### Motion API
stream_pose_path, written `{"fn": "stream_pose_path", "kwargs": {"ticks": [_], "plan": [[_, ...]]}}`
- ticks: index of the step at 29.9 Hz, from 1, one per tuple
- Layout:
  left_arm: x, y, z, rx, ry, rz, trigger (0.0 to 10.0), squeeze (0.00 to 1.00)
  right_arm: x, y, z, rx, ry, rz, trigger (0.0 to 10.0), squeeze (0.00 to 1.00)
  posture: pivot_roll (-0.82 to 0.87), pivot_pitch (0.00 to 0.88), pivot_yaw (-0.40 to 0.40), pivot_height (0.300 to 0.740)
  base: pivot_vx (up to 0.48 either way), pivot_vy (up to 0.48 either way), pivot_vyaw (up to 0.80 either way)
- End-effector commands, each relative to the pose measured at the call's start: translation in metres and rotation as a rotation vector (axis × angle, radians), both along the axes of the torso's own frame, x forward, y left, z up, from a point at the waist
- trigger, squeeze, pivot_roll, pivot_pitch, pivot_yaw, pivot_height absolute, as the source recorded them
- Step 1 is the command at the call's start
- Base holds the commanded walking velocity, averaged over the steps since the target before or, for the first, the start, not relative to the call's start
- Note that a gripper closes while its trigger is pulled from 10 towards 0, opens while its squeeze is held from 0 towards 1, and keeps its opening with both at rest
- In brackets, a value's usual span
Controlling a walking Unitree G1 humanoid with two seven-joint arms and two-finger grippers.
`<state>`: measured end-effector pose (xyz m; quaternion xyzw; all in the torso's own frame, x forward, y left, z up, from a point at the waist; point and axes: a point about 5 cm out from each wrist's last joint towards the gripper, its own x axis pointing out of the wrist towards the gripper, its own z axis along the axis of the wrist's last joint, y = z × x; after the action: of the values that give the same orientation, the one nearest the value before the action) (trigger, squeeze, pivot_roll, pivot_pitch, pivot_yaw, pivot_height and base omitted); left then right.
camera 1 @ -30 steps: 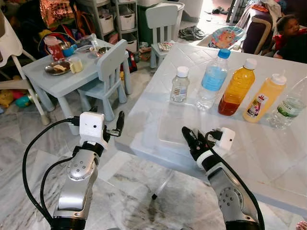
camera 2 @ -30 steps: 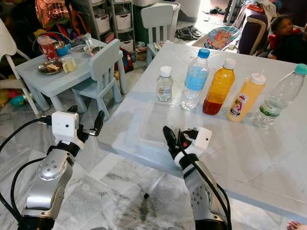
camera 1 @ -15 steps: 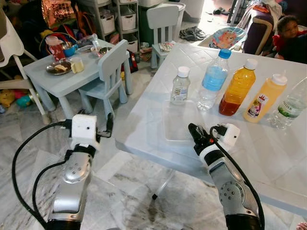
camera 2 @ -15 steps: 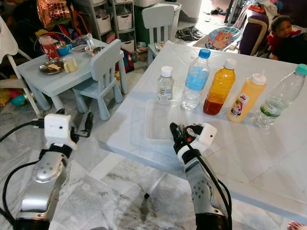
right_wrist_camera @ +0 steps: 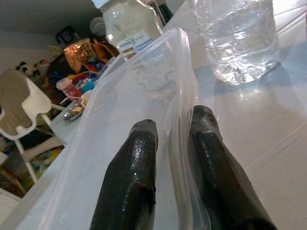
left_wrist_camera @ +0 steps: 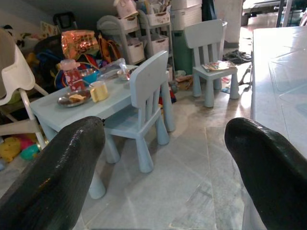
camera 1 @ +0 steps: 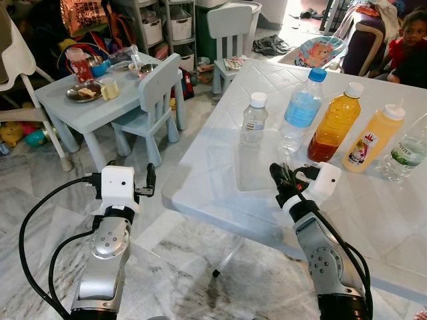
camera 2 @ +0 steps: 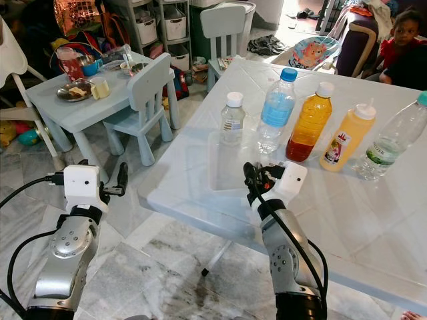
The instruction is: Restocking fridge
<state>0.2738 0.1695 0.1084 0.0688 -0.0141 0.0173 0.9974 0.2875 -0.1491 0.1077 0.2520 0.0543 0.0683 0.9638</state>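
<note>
the right pincer (right_wrist_camera: 170, 143) is clenched on the near right rim of the clear tray (camera 2: 213, 167), one finger inside the wall, one outside. the tray is held up off the tabletop (camera 2: 373, 207), stretching left and far toward the small bottle (camera 2: 232, 120). the left pincer (camera 1: 148, 181) hangs released off the tabletop's left edge, farther away.

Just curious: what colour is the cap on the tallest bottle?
Blue; the tallest bottle's cap shows best in the right eye view.
</note>
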Motion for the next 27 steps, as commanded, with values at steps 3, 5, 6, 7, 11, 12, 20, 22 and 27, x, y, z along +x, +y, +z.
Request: {"fn": "stream_pose_path", "kwargs": {"ticks": [3,5,6,7,11,12,20,22,27], "plan": [[0.000,0.004,-0.004,0.010,0.021,0.015,10.0,0.00,-0.001,0.003,-0.002,-0.069,0.014,0.001,10.0,0.00,0.01,0.005,0.018,0.740,0.000,0.000,0.00],[0.000,0.003,-0.005,0.010,0.025,0.012,10.0,0.00,-0.003,0.006,-0.003,-0.104,0.011,0.015,10.0,0.00,0.01,0.005,0.017,0.740,0.000,0.000,0.00],[0.000,0.003,-0.005,0.010,0.025,0.012,10.0,0.00,-0.003,0.006,-0.004,-0.115,0.013,0.011,10.0,0.00,0.01,0.005,0.017,0.740,0.000,0.000,0.00],[0.001,0.001,-0.005,0.006,0.025,0.003,10.0,0.00,-0.002,0.005,-0.004,-0.148,0.020,-0.008,10.0,0.00,0.02,0.006,0.015,0.740,0.000,0.000,0.00],[0.003,0.000,-0.003,-0.002,0.020,-0.002,10.0,0.00,-0.001,0.003,0.003,-0.108,-0.021,0.002,10.0,0.00,0.02,0.010,0.014,0.740,0.000,0.000,0.00],[0.003,-0.001,-0.003,-0.004,0.022,-0.003,10.0,0.00,0.000,0.003,0.005,-0.107,-0.036,0.008,10.0,0.00,0.02,0.009,0.015,0.740,0.000,0.000,0.00],[0.001,-0.005,-0.004,-0.010,0.027,-0.016,10.0,0.00,-0.003,0.009,0.008,-0.076,-0.074,0.060,10.0,0.00,0.03,0.006,0.009,0.740,0.000,0.000,0.51],[0.001,-0.005,-0.004,-0.011,0.028,-0.015,10.0,0.00,-0.004,0.011,0.007,-0.074,-0.071,0.068,10.0,0.00,0.03,0.005,0.008,0.740,0.000,0.000,0.71],[0.001,-0.005,-0.003,-0.010,0.024,-0.015,10.0,0.00,-0.004,0.013,0.008,-0.076,-0.082,0.083,10.0,0.00,0.03,0.005,0.005,0.740,0.000,0.000,0.71]]}}
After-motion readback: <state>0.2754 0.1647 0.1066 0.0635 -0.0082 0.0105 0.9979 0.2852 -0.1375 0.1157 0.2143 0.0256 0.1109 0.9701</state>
